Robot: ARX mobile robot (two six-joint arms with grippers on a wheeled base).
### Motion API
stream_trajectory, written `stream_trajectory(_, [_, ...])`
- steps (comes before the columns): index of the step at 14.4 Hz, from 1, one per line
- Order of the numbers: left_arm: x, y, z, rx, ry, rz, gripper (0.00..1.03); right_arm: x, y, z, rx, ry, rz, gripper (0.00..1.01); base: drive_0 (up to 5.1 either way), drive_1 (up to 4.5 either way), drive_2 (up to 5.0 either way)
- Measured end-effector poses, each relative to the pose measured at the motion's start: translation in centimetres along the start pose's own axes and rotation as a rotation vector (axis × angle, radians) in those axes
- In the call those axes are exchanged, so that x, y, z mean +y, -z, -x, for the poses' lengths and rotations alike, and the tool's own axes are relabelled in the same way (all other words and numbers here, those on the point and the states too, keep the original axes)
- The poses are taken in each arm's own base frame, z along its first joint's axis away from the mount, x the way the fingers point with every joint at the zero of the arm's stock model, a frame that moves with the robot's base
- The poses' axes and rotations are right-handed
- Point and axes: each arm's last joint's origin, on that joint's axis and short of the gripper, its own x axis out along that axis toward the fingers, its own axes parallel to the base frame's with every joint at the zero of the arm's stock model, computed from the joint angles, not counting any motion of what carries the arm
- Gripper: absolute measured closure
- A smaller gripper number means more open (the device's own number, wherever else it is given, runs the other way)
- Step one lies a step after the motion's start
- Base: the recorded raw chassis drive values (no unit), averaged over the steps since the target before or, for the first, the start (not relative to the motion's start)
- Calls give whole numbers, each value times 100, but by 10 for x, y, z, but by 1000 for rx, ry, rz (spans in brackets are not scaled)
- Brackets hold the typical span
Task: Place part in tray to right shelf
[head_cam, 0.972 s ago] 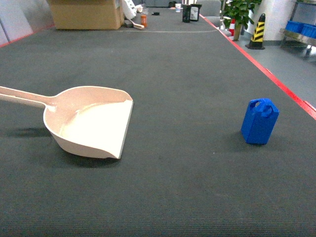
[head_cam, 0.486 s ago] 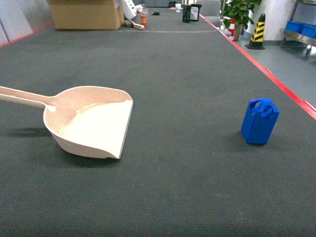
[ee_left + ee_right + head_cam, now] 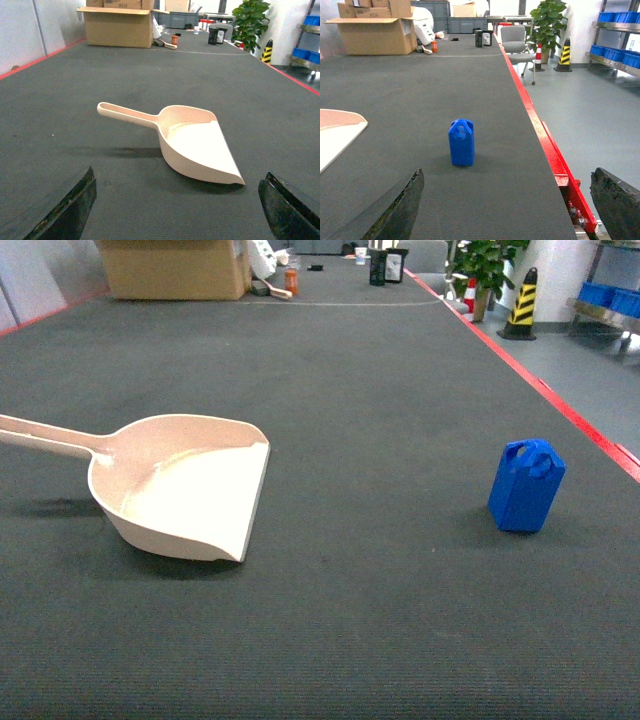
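The cream plastic dustpan-shaped tray [image 3: 185, 485] lies on the dark worktop [image 3: 380, 390], left hand [image 3: 175, 210] spread wide before it. Well right, the small blue jerrycan-shaped part [image 3: 526, 485] stands upright, right hand [image 3: 510, 210] released, empty.

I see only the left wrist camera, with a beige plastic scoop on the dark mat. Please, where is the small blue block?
Observer: The small bright-blue plastic jerrycan-shaped block stands upright on the dark mat, well to the right of the beige plastic scoop, not touching it.
Operator: Is the right gripper close to it?
Observer: The right gripper is open, its fingers framing the block from a distance; nothing is gripped.
Operator: Is the table edge near the block?
Observer: Yes, a red table edge runs along the block's right side, with grey floor beyond.
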Motion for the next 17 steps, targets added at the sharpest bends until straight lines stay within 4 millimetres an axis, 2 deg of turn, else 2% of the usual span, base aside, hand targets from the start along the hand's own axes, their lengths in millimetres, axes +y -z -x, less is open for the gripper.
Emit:
stream_trajectory(10, [0,0,0,0,0,0,5,0,0,0,0,0,0,3,0,0,0])
stream_trajectory(11, [-2,4,-1,111,-64,19,5,0,0,0,0,0,0,3,0,0,0])
stream_trajectory(12, [-1,3,-11,176,-109,33,5,0,0,0,0,0,0,3,0,0,0])
stream_trajectory(14, [12,-8,-44,169,-103,144,5,0,0,0,0,0,0,3,0,0,0])
stream_trajectory(16, [23,-21,-97,142,-10,304,5,0,0,0,0,0,0,3,0,0,0])
stream_trajectory(17, [33,-18,-128,162,2,405,5,0,0,0,0,0,0,3,0,0,0])
